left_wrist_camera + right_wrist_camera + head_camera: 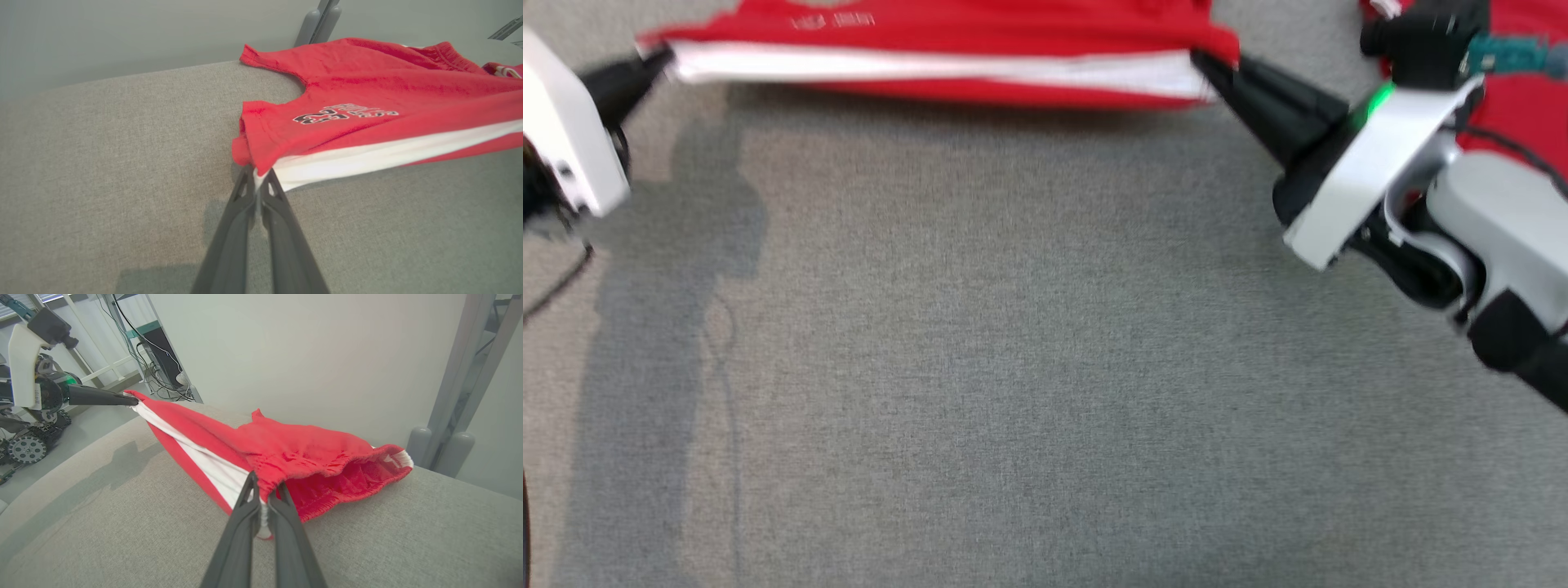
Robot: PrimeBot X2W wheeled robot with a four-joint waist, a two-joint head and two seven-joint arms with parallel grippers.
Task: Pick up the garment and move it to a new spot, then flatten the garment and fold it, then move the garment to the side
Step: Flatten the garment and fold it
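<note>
I have a wide grey fabric-covered surface (1013, 367) under the head camera, with a pale wall (306, 355) rising behind its far edge. The red shorts (947, 49) sit at the far side of that surface, pulled out lengthwise between my two arms. The near long edge, with its white side stripe (931, 69), is lifted off the fabric, while the far part rests on it. A second red cloth (1523, 90) lies at the far right, behind my right wrist.

My right gripper (265, 490) has its jaws closed tight on the gathered elastic waistband corner. My left gripper (257, 179) is likewise pinched on the hem corner at the leg end, red and white cloth caught between the tips. From the right wrist I can see the left gripper across the surface, holding the far end of the stripe. A small dark and white print (343, 113) sits near the left-hand hem; I cannot read it.
</note>
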